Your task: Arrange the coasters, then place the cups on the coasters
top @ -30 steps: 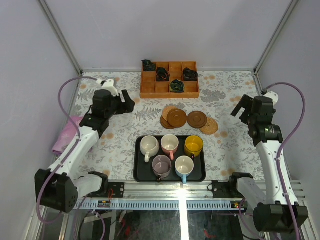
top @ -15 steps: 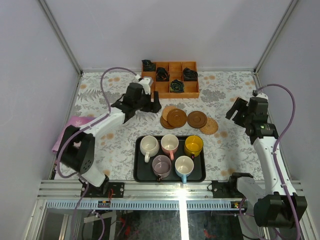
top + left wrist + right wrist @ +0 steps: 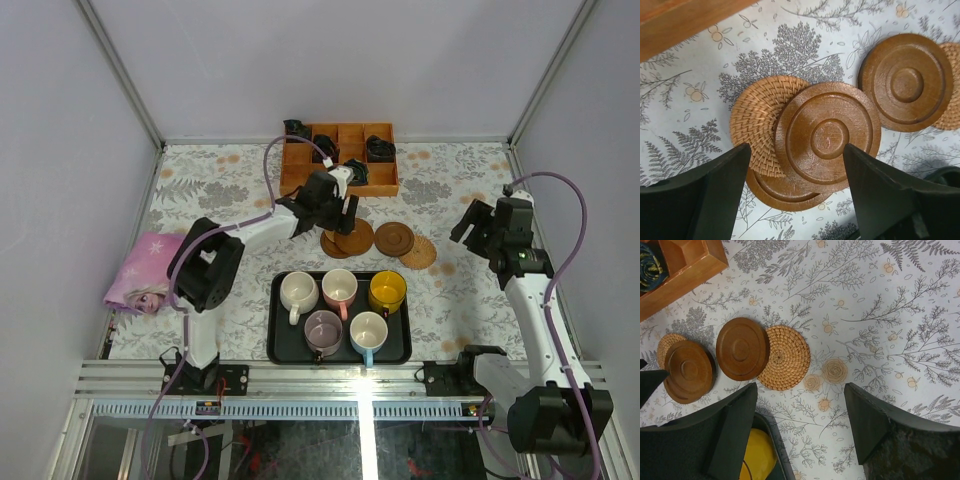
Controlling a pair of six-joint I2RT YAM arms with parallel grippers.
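Several coasters lie behind the black tray [image 3: 276, 335]. A brown coaster [image 3: 827, 135] tops a pile with a woven one [image 3: 757, 120] and another brown one [image 3: 782, 192]. To their right a brown coaster [image 3: 394, 238] overlaps a woven coaster [image 3: 419, 252]. My left gripper [image 3: 336, 207] hovers open over the pile, one jaw over the top disc [image 3: 796, 150]. Several cups stand on the tray: cream [image 3: 298, 292], pink [image 3: 339, 287], yellow [image 3: 387, 291], mauve [image 3: 322, 330], light blue [image 3: 368, 331]. My right gripper [image 3: 478, 226] is open and empty above the table right of the woven coaster [image 3: 785, 357].
An orange wooden box [image 3: 340, 160] with dark green-marked objects stands at the back, just behind the coasters. A pink cloth [image 3: 145, 272] lies at the left edge. Enclosure walls bound the flowered table on three sides.
My left arm has swung from the left side of the table to over the coaster pile. The right gripper has narrowed a little and barely shifted.
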